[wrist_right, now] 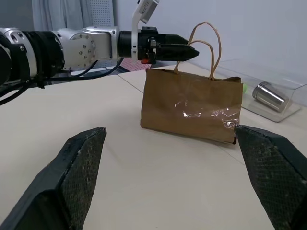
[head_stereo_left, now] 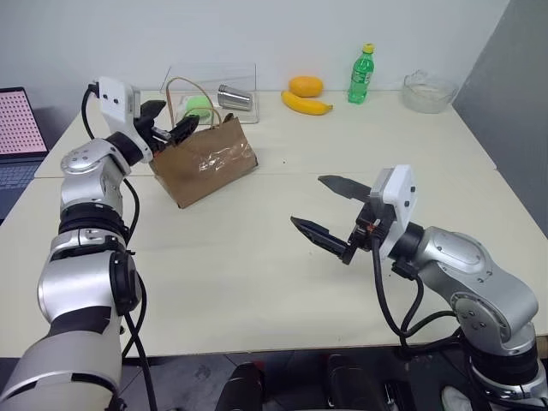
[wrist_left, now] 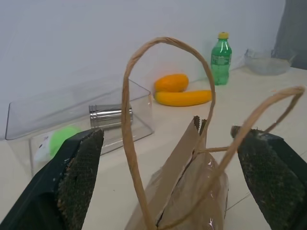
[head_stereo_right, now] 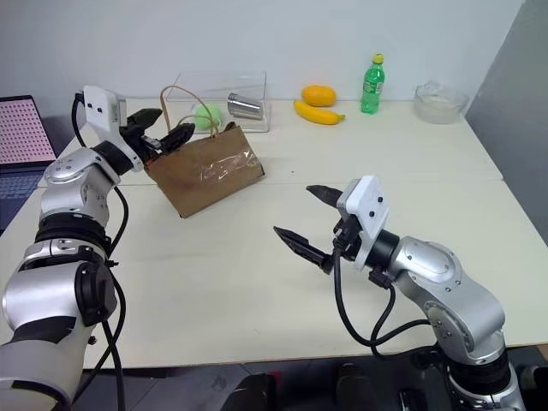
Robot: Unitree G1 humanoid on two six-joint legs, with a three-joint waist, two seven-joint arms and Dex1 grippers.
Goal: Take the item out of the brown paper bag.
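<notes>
The brown paper bag (head_stereo_left: pixel 205 163) stands upright on the table's back left, crinkled, with a shiny patch on its side and two thin loop handles (wrist_left: pixel 128 110). My left gripper (head_stereo_left: pixel 174 120) is open at the bag's top, at its left end. In the left wrist view both handles and the narrow mouth of the bag rise between its fingers (wrist_left: pixel 79 177). My right gripper (head_stereo_left: pixel 308 200) hangs open and empty over the middle of the table, pointing toward the bag and well short of it. The item is hidden.
Behind the bag lies a clear plastic box (head_stereo_left: pixel 244 79) with a silver can (head_stereo_left: pixel 235 98) and a green object (head_stereo_left: pixel 199 106). Along the back edge sit an orange fruit (head_stereo_left: pixel 306 86), a banana (head_stereo_left: pixel 306 104), a green bottle (head_stereo_left: pixel 361 74) and a glass bowl (head_stereo_left: pixel 428 90). A laptop (head_stereo_left: pixel 17 137) is at far left.
</notes>
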